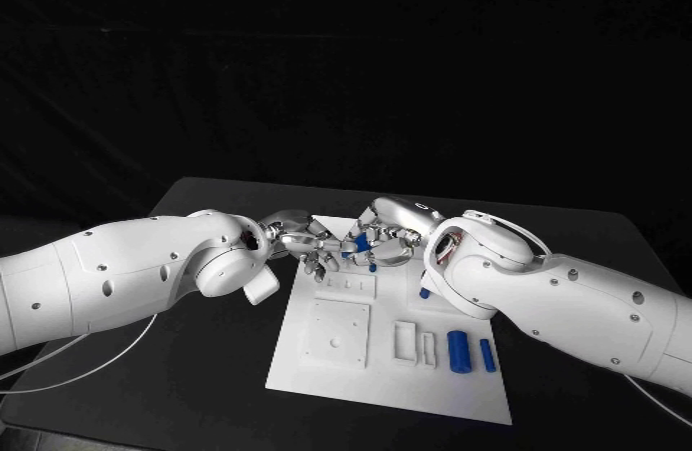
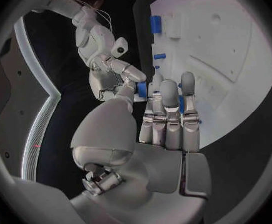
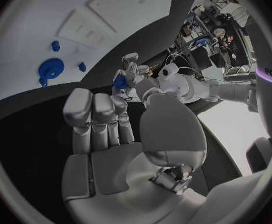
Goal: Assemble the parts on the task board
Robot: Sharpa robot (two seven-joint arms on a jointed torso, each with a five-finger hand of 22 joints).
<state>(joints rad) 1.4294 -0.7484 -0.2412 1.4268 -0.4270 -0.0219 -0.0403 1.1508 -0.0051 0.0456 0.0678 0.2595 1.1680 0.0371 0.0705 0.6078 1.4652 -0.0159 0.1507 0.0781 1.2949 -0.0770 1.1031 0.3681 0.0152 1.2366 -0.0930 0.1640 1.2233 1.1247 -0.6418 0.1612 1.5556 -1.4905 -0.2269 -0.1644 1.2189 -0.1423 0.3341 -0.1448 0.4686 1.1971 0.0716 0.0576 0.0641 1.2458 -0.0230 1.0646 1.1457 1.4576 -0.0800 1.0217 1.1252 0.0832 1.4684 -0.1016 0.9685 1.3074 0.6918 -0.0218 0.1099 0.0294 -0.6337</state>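
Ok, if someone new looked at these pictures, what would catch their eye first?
Probably the left hand and right hand meeting over the far end of the white task board, with a small blue part between their fingertips. Next, the two blue cylinders lying side by side on the board's near right.

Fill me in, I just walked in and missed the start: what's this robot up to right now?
It is assembling small blue parts on the white task board. Both hands meet above the board's far end: the left hand and right hand are closed together around a small blue part, though which one actually grips it is hard to tell. Two blue cylinders lie untouched on the board's near right side, and a blue ring-shaped part sits elsewhere on the board.
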